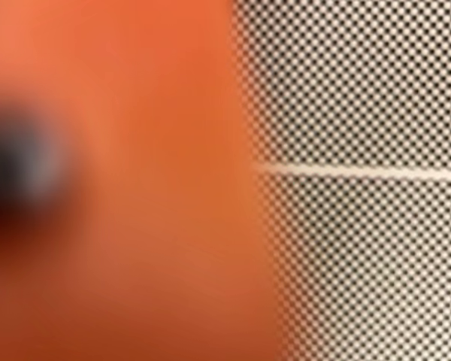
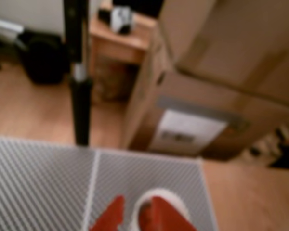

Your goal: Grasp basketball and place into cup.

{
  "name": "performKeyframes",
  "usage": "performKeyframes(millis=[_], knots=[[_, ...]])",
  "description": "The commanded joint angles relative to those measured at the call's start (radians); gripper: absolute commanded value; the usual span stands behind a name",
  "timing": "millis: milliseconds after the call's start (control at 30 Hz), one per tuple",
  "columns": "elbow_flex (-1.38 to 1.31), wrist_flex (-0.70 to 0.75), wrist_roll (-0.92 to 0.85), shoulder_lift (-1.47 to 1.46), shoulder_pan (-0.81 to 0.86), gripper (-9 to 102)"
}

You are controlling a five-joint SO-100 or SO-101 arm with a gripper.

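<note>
In the wrist view my gripper (image 2: pixel 131 219) enters from the bottom edge, with two orange fingers (image 2: pixel 110 217) hanging over the cup (image 2: pixel 176 196). The cup is a white round rim on the grey patterned mat (image 2: pixel 38 183). A narrow gap separates the fingers, and white rim shows through it. A darker orange patch sits at the inner edge of the right finger, too blurred to name as the basketball. In the fixed view a large blurred orange mass (image 1: pixel 135 180) with a dark blot covers the left half; I cannot tell whether it is the ball or an arm part.
Beyond the mat's far edge a black pole (image 2: pixel 79 72) stands on the wooden floor. A large cardboard box (image 2: pixel 207 86) and a wooden side table (image 2: pixel 120 43) are behind it. In the fixed view, dotted mat (image 1: pixel 361 90) with a white line (image 1: pixel 361 171) shows on the right.
</note>
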Motion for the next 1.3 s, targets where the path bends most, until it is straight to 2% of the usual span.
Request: performKeyframes(millis=[0,467,733,967,1067,1267], knots=[[0.06,-0.003,-0.014,0.051,0.002,0],[0.525,-0.003,-0.012,0.301,-0.029,0],[0.905,-0.008,-0.064,0.442,0.038,0],[1.144,-0.084,-0.037,0.466,0.063,0],[1.285,-0.161,-0.037,0.548,0.067,0],[1.448,-0.193,-0.066,0.681,0.089,0]])
